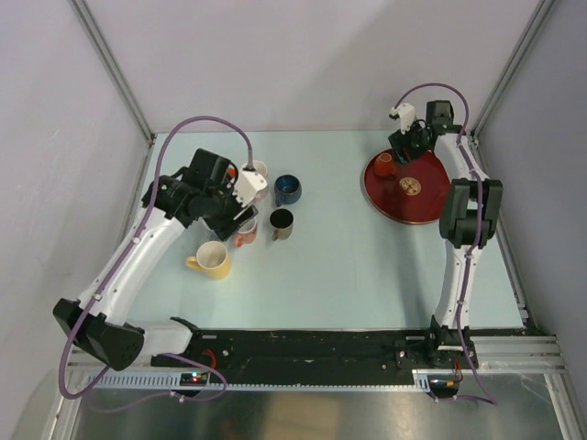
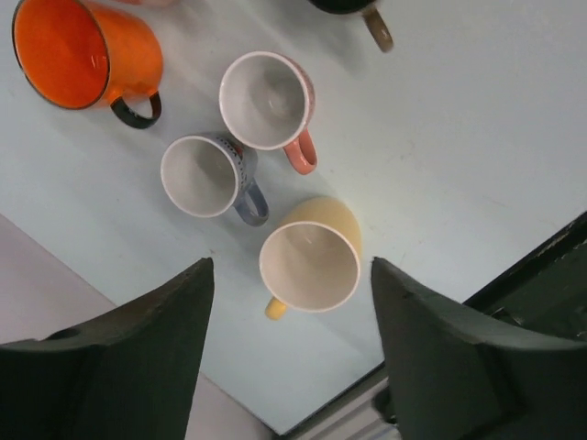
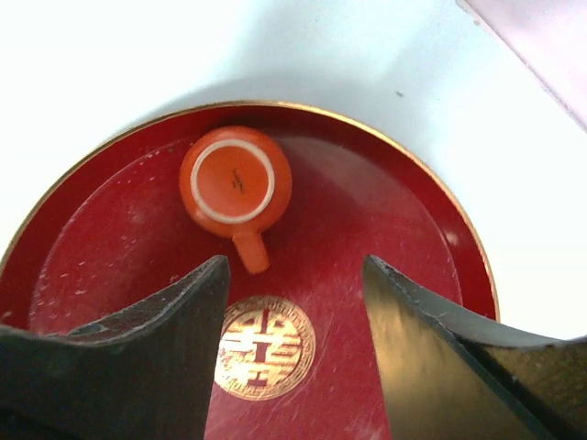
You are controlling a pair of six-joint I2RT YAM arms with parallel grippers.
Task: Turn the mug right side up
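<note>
A small orange mug (image 3: 236, 183) stands upside down, base up, on the round red tray (image 3: 385, 238), with its handle pointing toward my right gripper. It shows in the top view (image 1: 383, 166) at the tray's left side. My right gripper (image 3: 293, 275) is open and empty, hovering above the tray just short of the mug; in the top view it is at the far right (image 1: 404, 149). My left gripper (image 2: 292, 275) is open and empty, high above a yellow mug (image 2: 312, 259); in the top view it is at the left (image 1: 240, 209).
Several upright mugs cluster under the left arm: orange (image 2: 84, 53), pink-handled white (image 2: 268, 103), grey-handled (image 2: 206, 176), plus blue (image 1: 288, 190) and brown (image 1: 282, 223). The tray (image 1: 431, 203) has a gold emblem (image 3: 265, 346). Enclosure walls stand close on both sides.
</note>
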